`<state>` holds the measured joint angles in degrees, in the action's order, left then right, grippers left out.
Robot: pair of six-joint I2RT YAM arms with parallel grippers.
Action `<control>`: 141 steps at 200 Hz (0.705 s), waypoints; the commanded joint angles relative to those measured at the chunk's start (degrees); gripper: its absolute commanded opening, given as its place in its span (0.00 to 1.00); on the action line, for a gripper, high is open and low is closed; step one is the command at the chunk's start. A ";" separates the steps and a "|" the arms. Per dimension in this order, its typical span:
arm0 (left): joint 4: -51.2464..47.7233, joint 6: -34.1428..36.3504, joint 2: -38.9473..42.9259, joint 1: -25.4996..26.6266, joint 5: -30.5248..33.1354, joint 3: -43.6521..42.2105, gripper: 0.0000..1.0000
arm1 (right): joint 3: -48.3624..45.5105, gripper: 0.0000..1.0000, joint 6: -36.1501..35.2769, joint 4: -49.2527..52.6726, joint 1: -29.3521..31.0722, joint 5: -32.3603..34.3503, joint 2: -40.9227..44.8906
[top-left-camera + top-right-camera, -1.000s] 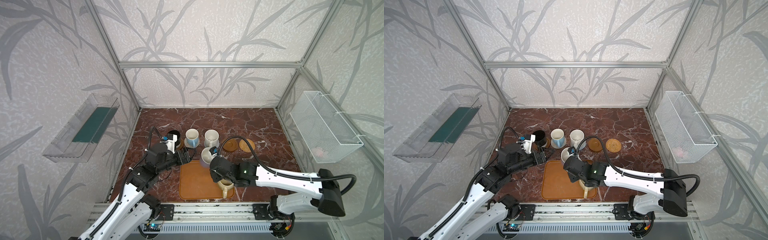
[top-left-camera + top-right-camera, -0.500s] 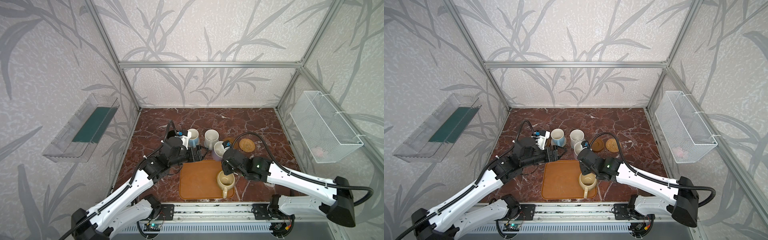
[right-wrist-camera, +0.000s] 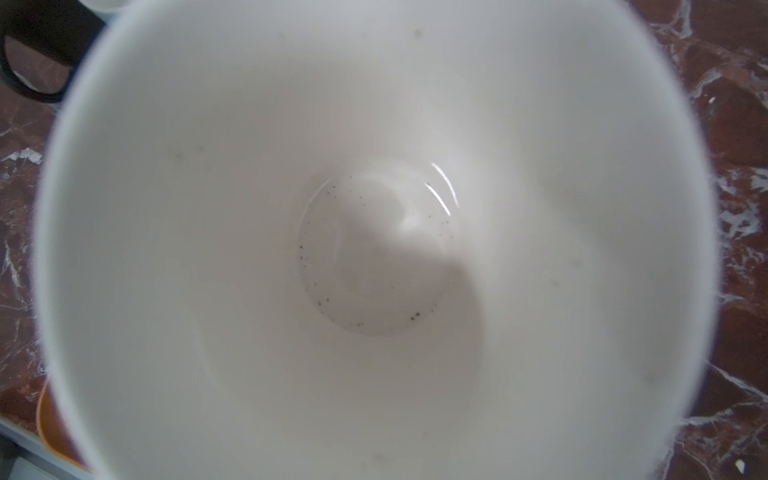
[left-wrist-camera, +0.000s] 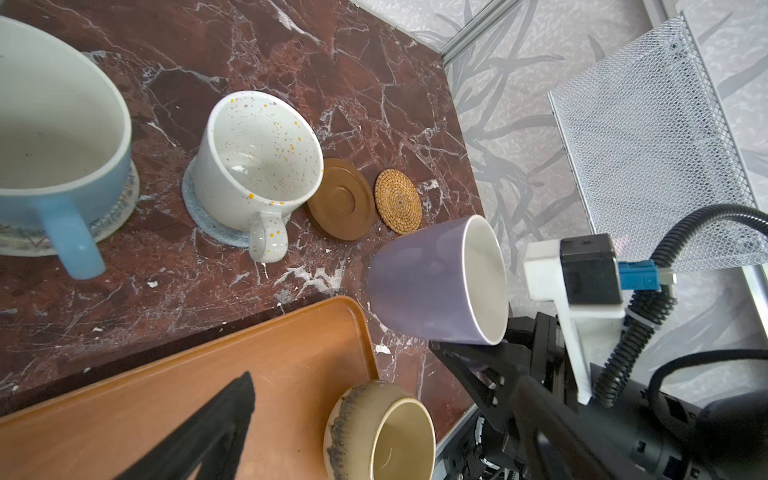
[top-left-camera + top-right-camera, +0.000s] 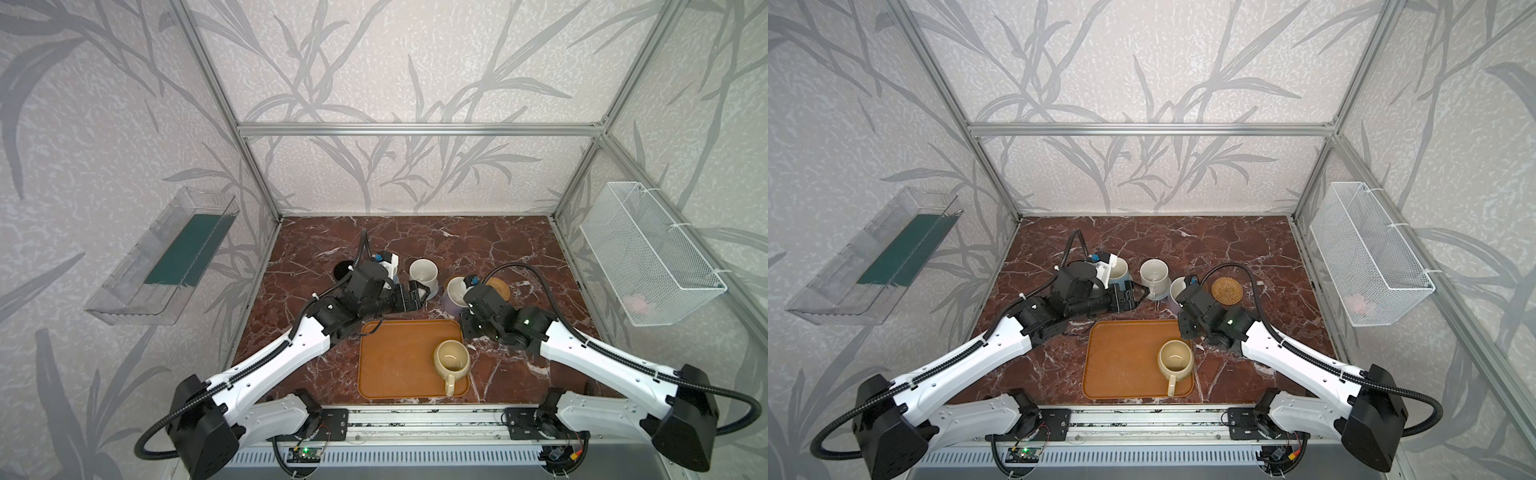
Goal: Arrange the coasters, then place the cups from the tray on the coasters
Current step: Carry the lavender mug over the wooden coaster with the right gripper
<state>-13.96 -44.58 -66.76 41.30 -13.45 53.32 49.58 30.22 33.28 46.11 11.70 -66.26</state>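
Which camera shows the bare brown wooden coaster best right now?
The left wrist view: the wooden coaster lies almost wholly exposed between the speckled mug and the rattan coaster. In both top views the lavender mug covers that spot. The right wrist view is nearly filled by that mug's pale inside.

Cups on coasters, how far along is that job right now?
Done: the light blue cup sits on the cream woven coaster and the speckled white cup on the blue-grey coaster; the black cup is off the tray too, its coaster hidden. In hand: the right gripper holds the lavender cup tilted, near the bare brown wooden coaster. Still to do: the beige-yellow cup on the tray, with the rattan coaster bare.
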 commanded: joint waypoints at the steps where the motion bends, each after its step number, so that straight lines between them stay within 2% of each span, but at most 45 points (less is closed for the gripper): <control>1: 1.79 0.63 -2.19 0.54 2.18 2.40 0.99 | 0.34 0.00 -1.98 -4.51 -3.29 -1.16 1.12; 90: 5.40 -0.19 -11.94 1.01 1.42 8.03 0.99 | 1.96 0.00 -4.64 -8.26 -12.70 -5.81 -4.93; 141: 6.61 -0.03 -15.33 1.31 3.17 9.51 0.99 | 5.39 0.00 -5.82 -8.46 -16.91 -7.73 -12.47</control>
<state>-9.56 -44.62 -81.28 42.24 -11.81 61.41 50.83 25.65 28.53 30.39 4.38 -76.47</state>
